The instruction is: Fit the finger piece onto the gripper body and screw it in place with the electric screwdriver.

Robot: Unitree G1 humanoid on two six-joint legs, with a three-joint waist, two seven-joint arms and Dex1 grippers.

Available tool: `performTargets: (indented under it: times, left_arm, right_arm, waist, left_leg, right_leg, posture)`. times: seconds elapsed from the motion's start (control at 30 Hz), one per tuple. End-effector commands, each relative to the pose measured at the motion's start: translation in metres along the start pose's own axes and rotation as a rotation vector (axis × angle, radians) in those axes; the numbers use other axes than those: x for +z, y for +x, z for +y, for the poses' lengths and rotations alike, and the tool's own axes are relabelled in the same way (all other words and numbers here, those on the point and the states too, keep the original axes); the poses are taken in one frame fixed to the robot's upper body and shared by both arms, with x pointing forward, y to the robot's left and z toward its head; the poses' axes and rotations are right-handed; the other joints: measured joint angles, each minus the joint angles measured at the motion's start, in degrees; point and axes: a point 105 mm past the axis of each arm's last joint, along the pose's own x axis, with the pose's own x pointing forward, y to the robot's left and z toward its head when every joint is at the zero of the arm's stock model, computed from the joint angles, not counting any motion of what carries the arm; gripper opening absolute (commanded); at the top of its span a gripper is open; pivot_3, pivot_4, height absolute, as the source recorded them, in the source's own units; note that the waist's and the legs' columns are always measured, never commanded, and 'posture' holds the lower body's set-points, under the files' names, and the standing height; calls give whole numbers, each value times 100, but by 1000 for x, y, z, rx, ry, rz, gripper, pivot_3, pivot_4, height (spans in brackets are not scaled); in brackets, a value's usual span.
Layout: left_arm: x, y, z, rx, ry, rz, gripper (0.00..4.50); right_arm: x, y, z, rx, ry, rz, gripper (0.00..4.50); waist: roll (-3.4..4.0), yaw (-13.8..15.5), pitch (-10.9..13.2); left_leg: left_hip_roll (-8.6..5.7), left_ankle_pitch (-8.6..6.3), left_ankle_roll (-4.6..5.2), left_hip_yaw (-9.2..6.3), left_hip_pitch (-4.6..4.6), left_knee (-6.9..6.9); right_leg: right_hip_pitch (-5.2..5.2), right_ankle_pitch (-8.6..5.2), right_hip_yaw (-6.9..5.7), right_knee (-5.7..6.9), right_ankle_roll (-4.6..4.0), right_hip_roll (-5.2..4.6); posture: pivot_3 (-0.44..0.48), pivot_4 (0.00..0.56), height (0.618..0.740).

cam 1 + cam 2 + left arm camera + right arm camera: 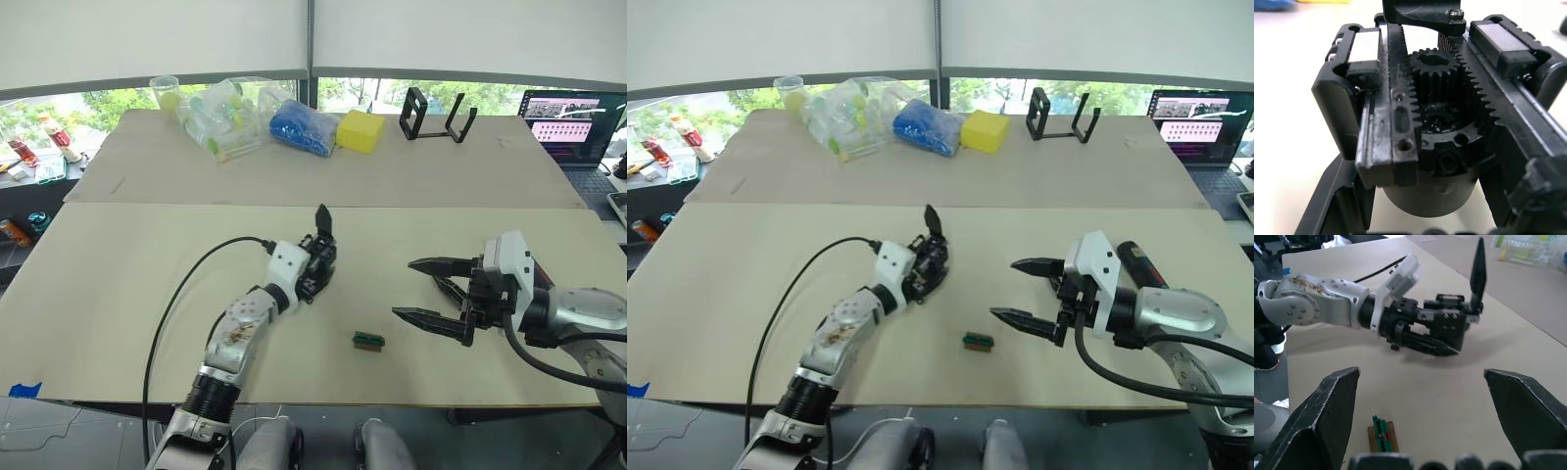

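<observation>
— Starting from the left hand [312, 262]: what is held, and why that way?

— The gripper body [1449, 325] is clamped between its two fingers and kept low, on or just above the desk [147, 294]; which of the two cannot be told. One pointed finger is stuck up from it. In the left wrist view its rack teeth and central pinion are laid open, so the bare rail is presumably kept exposed for the missing piece to be seated and for a driver to reach the screw holes.

— And the right hand [431, 290]?

— It is spread wide with nothing between the fingers, and is held to the right of the gripper body, well apart from it. In the right wrist view it is aimed at the held block. It is judged to be free for fetching a part or the tool.

— Where are the finger piece and the electric screwdriver?

— The finger piece cannot be made out. A black cylinder with a red mark, taken for the electric screwdriver [1136, 262], is partly hidden behind the right wrist.

— What else is on the surface?

— A small green-and-black block [368, 341] is lain between the two hands, nearer the front edge. At the far side, clear plastic containers [230, 116], a blue bundle [302, 128], a yellow block [361, 130] and a black wire-frame stand [437, 116] are set. A laptop [573, 122] is seen at the far right, with windows behind.
</observation>
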Motion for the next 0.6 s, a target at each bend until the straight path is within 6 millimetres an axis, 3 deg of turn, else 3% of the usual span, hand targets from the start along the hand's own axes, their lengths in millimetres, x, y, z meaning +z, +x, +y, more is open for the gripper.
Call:
performTargets:
  times: [0.03,0.17,0.23,0.33,0.5,0.6]
  left_arm:
    - [25,12,-9,4,59,-77,2385]
    - [14,19,-16,14,59,-53,2385]
    - [8,18,-17,15,59,-46,3421]
    - [-2,14,-15,14,59,-25,4446]
    - [-1,-1,4,-16,53,-24,4446]
    - [3,-12,12,-155,31,-17,4446]
  right_arm:
    - [9,-2,3,-3,-23,-21,4500]
    - [8,-2,1,-14,-21,-19,4500]
    - [7,-2,0,-21,-23,-17,4500]
    - [6,-3,-4,-41,-30,-14,4500]
    - [4,-3,-7,-50,-35,-12,4500]
    - [4,-2,-9,-50,-40,-16,4500]
  waist:
    - [-1,10,0]
    - [-1,17,1]
    - [-1,28,1]
    - [-1,26,1]
    - [0,14,0]
    - [1,-11,-1]
  left_leg:
    - [-1,0,1,0,0,0]
    - [-7,1,6,0,-2,2]
    - [-8,1,6,0,-1,2]
    - [-6,1,6,0,1,4]
    - [-4,1,6,0,4,4]
    - [0,3,4,0,8,3]
  right_leg:
    - [0,0,-2,0,0,0]
    - [2,0,-10,-2,0,-1]
    - [3,0,-10,-3,0,-7]
    - [6,0,-10,-2,0,-10]
    - [6,0,-9,-1,0,-9]
    - [5,0,-10,1,0,-4]
  posture:
    - [0,150,740]
    - [0,150,740]
    - [0,150,740]
    - [0,150,740]
    - [0,150,740]
    - [0,150,740]
